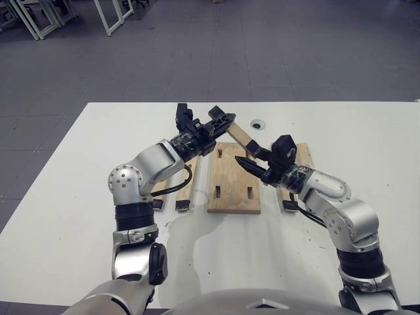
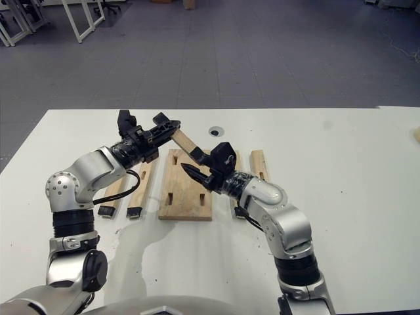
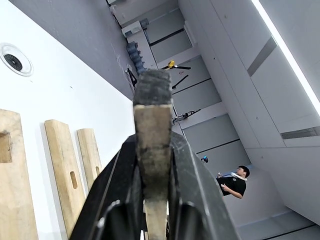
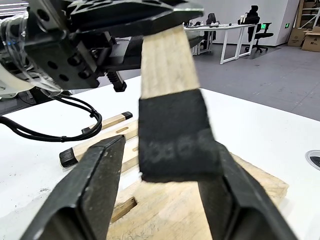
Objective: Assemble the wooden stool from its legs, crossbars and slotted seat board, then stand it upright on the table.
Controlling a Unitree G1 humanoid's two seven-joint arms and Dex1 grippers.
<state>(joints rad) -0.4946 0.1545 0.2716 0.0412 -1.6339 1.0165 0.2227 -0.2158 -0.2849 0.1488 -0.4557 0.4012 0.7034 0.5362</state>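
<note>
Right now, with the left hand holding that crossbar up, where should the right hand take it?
Probably the black-capped end of the crossbar, coming from the robot's right. That end juts free toward the right hand, which stands open around it, while the left hand clamps the other end.

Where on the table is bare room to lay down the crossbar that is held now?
Free: the wide table right of the right-side pieces, the strip between the seat board and the near edge, and the left end beyond the left-side pieces. Crowded: the middle, where the left hand and right hand meet at the held crossbar over the board.
</note>
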